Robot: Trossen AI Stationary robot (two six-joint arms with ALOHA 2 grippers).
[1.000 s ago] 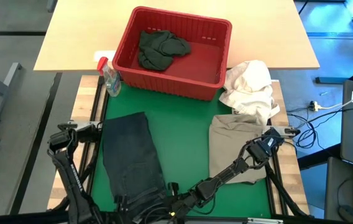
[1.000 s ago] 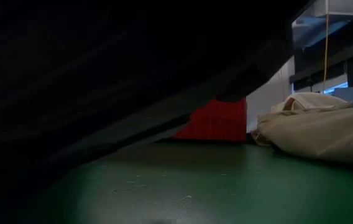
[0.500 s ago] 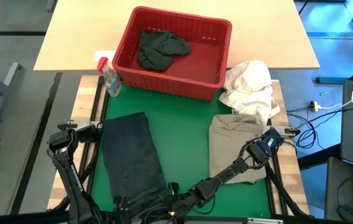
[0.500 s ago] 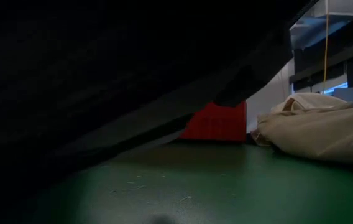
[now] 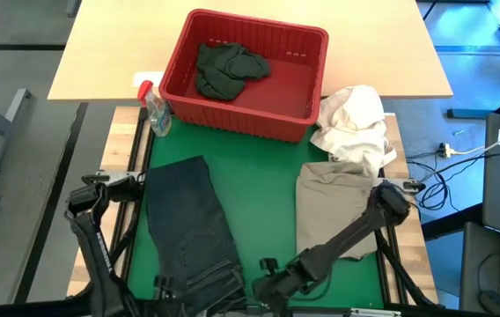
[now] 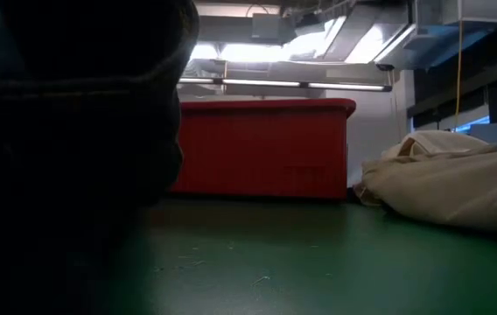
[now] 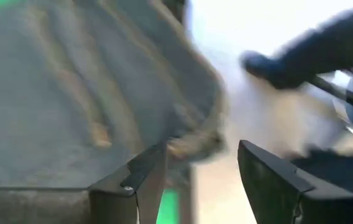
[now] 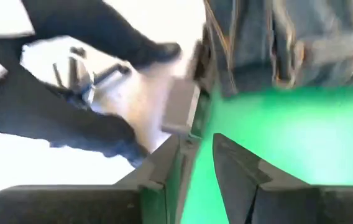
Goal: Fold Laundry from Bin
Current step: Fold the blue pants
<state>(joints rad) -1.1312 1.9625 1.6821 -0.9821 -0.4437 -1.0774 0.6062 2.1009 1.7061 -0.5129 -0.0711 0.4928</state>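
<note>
Dark jeans (image 5: 193, 229) lie flat — left hand (image 7: 192, 180) parted, seemingly empty.

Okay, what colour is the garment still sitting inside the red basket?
Dark olive-charcoal; the crumpled garment in the red basket shows best in the high view.

A pale wooden counter (image 5: 391, 53) stood beyond the green mat (image 5: 268, 202) on a grey floor (image 5: 12, 132). Cables (image 5: 448, 180) trailed at one side. Bright ceiling lights (image 6: 257, 52) glared overhead.

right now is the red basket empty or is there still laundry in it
Not empty. The red basket still holds one crumpled dark garment in its back left part; the rest of its floor is bare.
</note>
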